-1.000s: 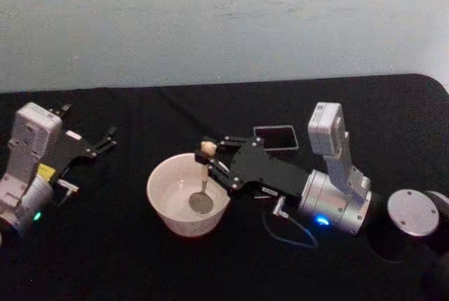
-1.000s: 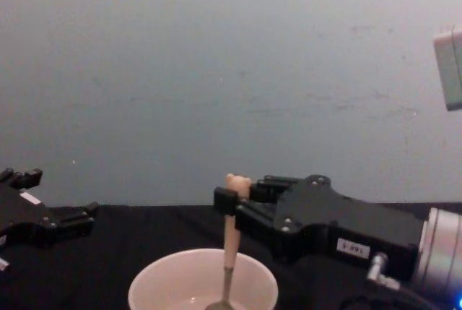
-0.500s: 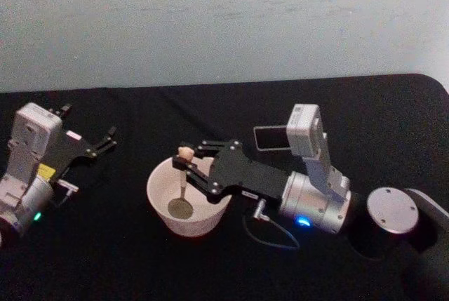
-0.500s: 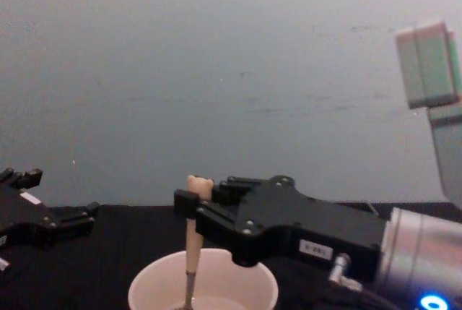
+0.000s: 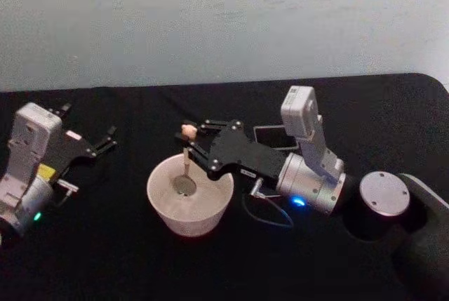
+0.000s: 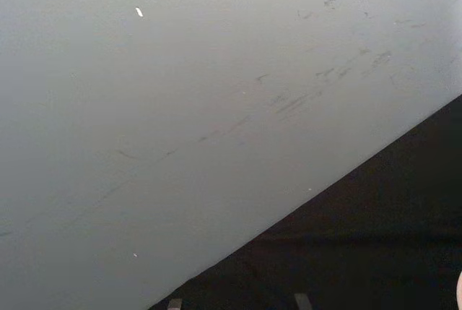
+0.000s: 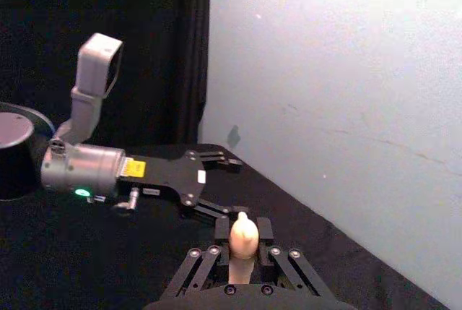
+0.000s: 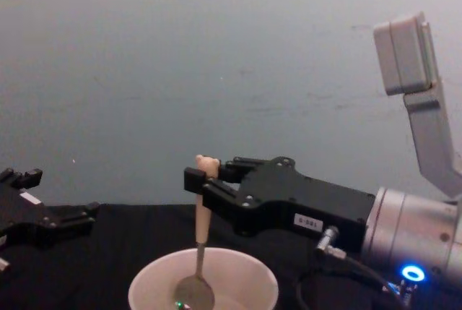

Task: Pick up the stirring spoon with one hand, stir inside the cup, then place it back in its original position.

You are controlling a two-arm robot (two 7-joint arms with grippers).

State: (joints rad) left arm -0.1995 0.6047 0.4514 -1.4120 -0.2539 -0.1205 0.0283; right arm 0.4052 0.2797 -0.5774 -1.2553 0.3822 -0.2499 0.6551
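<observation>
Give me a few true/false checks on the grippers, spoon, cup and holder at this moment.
1. The right gripper is shut on the stirring spoon by its handle. True.
2. The spoon's metal bowl hangs outside the cup. False: it is down inside the cup.
3. The left gripper grips the cup's rim. False: it is open, well apart from the cup, on the robot's left.
4. The holder stands farther from the robot than the cup, partly hidden behind the right arm. True.
</observation>
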